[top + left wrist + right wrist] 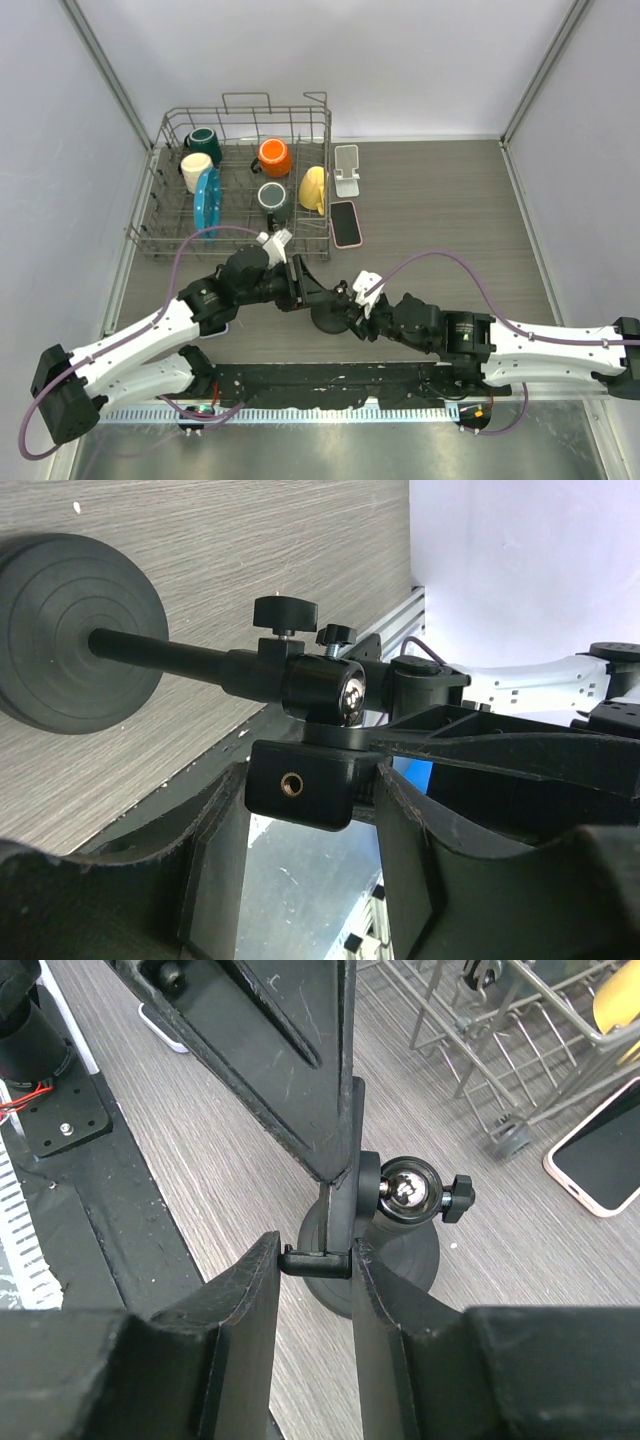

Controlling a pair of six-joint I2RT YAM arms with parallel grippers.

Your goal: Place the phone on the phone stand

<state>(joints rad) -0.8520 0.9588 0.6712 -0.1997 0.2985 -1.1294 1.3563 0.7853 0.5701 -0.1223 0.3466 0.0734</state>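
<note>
The phone (pixel 345 222), in a pink case with a dark screen, lies flat on the table beside the rack; it also shows in the right wrist view (pixel 600 1155). The black phone stand has a round base (pixel 328 318), a ball joint (pixel 405 1185) and a clamp. My left gripper (pixel 298 280) grips the clamp's block (pixel 300 785) between its fingers. My right gripper (pixel 350 300) is shut on the clamp's lower lip (pixel 315 1260). The stand's base (pixel 70 630) rests on the table.
A wire dish rack (pixel 170 215) at the back left holds several mugs and a blue plate (pixel 207 197). A small white stand (pixel 347 168) sits just behind the phone. The rack's corner foot (pixel 508 1135) is close to the black stand.
</note>
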